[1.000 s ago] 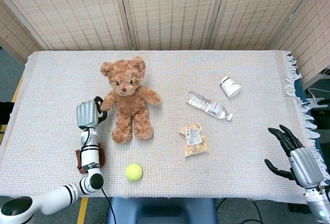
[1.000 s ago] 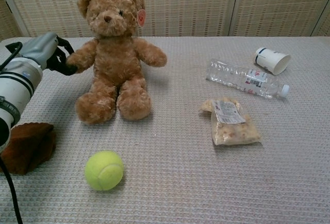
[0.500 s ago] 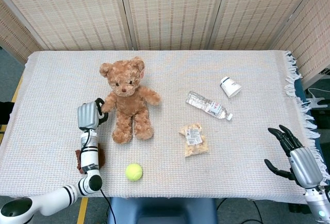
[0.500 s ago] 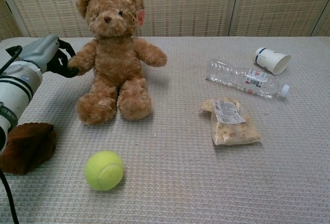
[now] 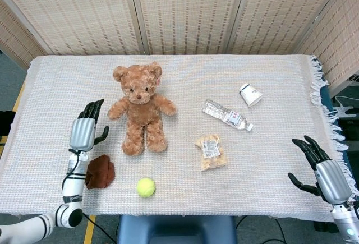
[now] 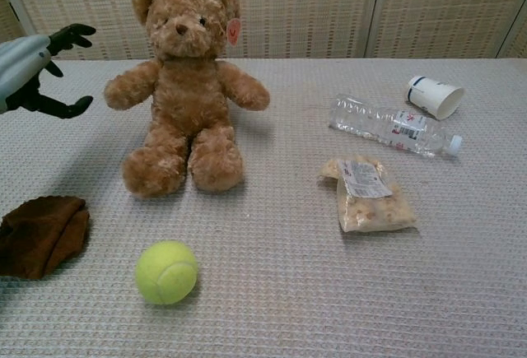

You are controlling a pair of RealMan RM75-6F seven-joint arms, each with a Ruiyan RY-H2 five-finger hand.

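Note:
A brown teddy bear (image 5: pixel 140 107) (image 6: pixel 186 86) sits upright on the white cloth. My left hand (image 5: pixel 84 130) (image 6: pixel 33 70) hangs open a little to the bear's left, fingers spread, holding nothing and clear of the bear's arm. Just below that hand lies a brown cloth lump (image 5: pixel 100 171) (image 6: pixel 39 235). My right hand (image 5: pixel 324 169) is open at the table's right front edge, far from every object; the chest view does not show it.
A yellow tennis ball (image 5: pixel 146 187) (image 6: pixel 166 271) lies near the front edge. A snack bag (image 5: pixel 211 152) (image 6: pixel 368 193), a lying plastic bottle (image 5: pixel 226 114) (image 6: pixel 392 125) and a tipped paper cup (image 5: pixel 250 94) (image 6: pixel 435 96) are right of centre. Woven screens stand behind the table (image 5: pixel 280 70).
My left hand has let go of the bear's arm, opened and drawn back to the left. The bear has shifted slightly right and sits freer. The right hand has not moved.

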